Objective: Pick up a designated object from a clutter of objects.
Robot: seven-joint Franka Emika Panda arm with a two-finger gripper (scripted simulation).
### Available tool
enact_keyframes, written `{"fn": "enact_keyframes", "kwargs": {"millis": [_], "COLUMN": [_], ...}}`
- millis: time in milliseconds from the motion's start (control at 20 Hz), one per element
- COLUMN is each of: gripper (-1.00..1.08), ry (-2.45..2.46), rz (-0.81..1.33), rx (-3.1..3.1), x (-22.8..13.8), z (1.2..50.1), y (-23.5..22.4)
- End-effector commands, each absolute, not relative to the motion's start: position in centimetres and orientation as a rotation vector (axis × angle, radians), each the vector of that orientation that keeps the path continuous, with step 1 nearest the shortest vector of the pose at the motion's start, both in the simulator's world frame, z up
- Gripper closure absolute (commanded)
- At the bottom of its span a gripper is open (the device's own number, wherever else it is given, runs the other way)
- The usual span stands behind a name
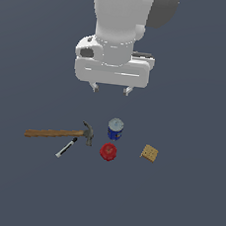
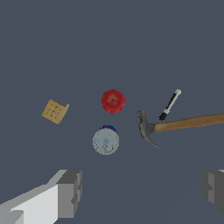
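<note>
The designated object, a small flat tan square block [image 1: 149,153] [image 2: 55,111] with a grid on its face, lies on the grey floor at the exterior view's right end of the clutter. My gripper [image 1: 110,89] [image 2: 142,192] hangs high above the clutter, open, nothing between its fingers [image 2: 70,192]. It is roughly over the blue can [image 1: 115,129] [image 2: 106,140], well apart from the block. The red round object [image 1: 108,152] [image 2: 113,101] sits just below the can in the exterior view, left of the block.
A wooden-handled claw hammer [image 1: 58,133] [image 2: 183,124] lies to the exterior view's left of the can, with a black-and-white marker [image 1: 66,147] [image 2: 170,104] beside its head. All rest on a flat dark grey surface.
</note>
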State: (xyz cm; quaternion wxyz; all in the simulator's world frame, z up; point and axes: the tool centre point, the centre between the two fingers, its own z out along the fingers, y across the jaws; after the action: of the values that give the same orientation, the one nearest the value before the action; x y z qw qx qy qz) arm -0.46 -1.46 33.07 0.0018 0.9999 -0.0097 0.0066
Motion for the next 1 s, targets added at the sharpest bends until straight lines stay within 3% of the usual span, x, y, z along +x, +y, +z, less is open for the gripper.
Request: {"fn": "enact_keyframes", "kwargs": {"millis": [0, 500, 950], "gripper": [-0.92, -0.92, -0.92], "ry": [-0.017, -0.067, -0.203], "rz": [0.022, 0.02, 0.019], "rx": [3.137, 3.133, 3.121], "x": [-0.5, 0.5, 3.0], "z": [33.2, 31.8, 27.5], "y": [-1.4, -0.3, 3.1]}}
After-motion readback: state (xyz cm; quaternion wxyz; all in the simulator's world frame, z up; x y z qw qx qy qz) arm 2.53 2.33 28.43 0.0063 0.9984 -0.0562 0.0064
